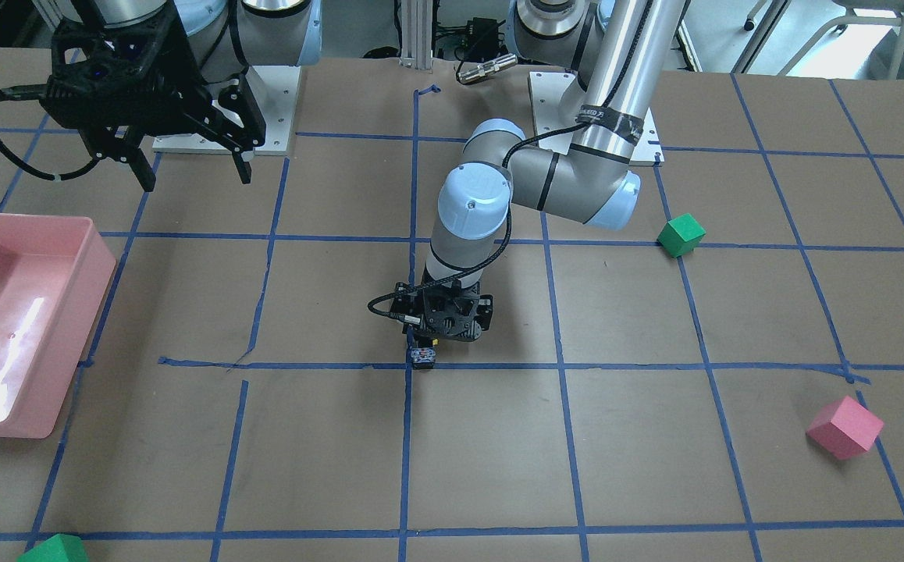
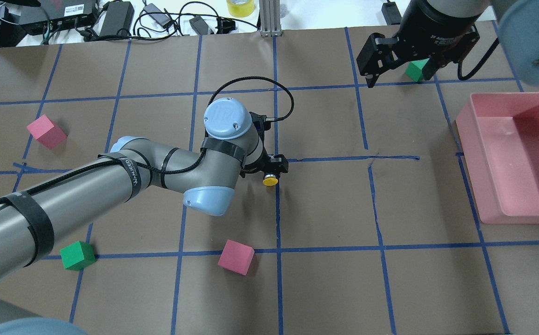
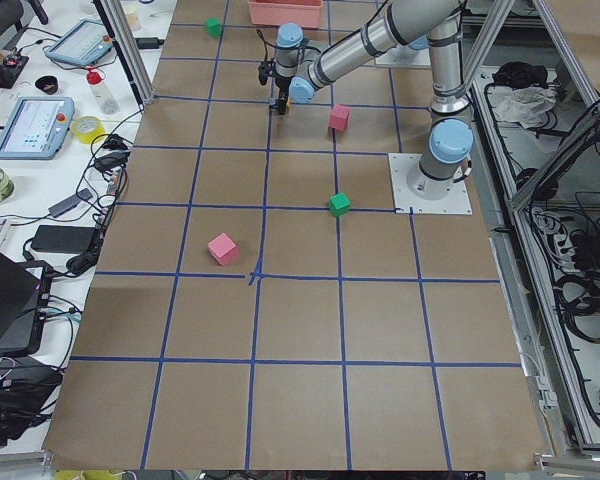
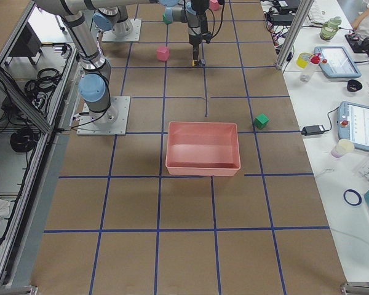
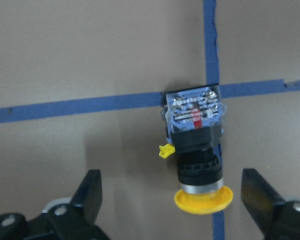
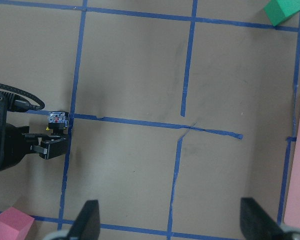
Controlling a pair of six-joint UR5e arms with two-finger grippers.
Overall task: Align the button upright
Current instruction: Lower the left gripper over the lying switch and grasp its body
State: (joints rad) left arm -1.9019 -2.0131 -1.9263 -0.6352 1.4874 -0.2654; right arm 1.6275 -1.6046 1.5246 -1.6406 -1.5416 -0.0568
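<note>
The button [image 5: 195,145] lies on its side on a blue tape crossing. Its yellow cap [image 2: 270,180] points toward the robot's side and its black-and-grey body away from it. It also shows in the front view [image 1: 423,357] and, small, in the right wrist view [image 6: 57,119]. My left gripper [image 5: 173,205] is open just above the table, pointing straight down, with a finger on either side of the cap and no contact; it also shows in the overhead view [image 2: 269,168]. My right gripper [image 2: 400,77] is open and empty, held high at the far right.
A pink bin [image 2: 483,186] stands at the right edge of the table. Pink cubes [image 2: 46,131] [image 2: 236,257] and green cubes [image 2: 77,255] [image 2: 416,70] lie scattered, all well away from the button. Blue tape lines grid the brown tabletop.
</note>
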